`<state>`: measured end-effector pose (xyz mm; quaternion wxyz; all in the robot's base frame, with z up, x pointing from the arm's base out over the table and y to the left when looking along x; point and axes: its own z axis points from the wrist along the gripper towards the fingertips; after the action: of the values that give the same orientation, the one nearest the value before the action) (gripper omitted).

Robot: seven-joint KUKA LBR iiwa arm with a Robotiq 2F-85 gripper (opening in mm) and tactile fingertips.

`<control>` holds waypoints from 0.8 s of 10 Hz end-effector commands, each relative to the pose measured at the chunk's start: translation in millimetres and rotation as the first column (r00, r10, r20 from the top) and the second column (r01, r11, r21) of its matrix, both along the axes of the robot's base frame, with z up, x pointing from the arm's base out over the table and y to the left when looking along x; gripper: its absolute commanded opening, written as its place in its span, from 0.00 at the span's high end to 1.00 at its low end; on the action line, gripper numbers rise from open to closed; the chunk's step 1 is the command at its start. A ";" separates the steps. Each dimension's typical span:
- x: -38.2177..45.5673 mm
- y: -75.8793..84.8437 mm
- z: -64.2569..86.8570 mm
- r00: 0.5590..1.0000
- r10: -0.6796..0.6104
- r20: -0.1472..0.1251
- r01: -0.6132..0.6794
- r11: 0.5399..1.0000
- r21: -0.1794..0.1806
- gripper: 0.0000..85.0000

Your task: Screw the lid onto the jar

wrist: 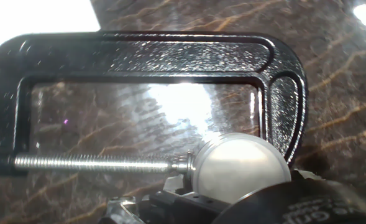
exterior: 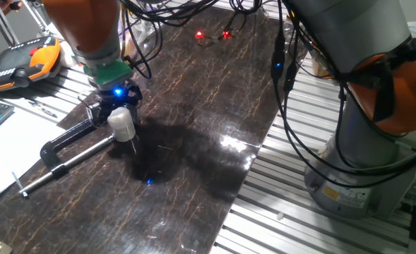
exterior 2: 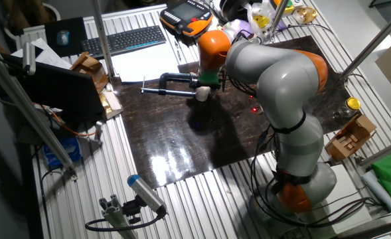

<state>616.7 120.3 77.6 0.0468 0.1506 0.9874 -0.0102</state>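
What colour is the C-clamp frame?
Glossy black, clearest in the hand view; the C-clamp has a bare silver screw.

The black C-clamp [exterior: 70, 137] lies flat on the dark marbled desk [exterior: 193, 141], directly beside the claw [exterior: 120, 109] and the whitish jar [exterior: 122, 123] beneath it. In the hand view the clamp's frame [wrist: 145, 46] blocks the far side and wraps down past the lid [wrist: 240, 168], while its threaded screw [wrist: 96, 163] closes off another side, meeting the lid's edge. Away from the clamp, the desk is bare. Hanging black cables [exterior: 289, 106] crowd the space near the arm's base.
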 end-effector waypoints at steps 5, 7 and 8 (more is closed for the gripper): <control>-0.1 -0.2 0.2 0.909 0.417 -0.001 -0.417 0.909 -0.006 0.01; 0.3 -0.6 -0.1 0.910 0.414 -0.001 -0.414 0.910 -0.009 0.01; 0.6 -0.7 -0.5 0.911 0.412 -0.001 -0.412 0.911 -0.009 0.01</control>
<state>617.2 119.5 76.9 0.0486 0.0113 0.9987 -0.0078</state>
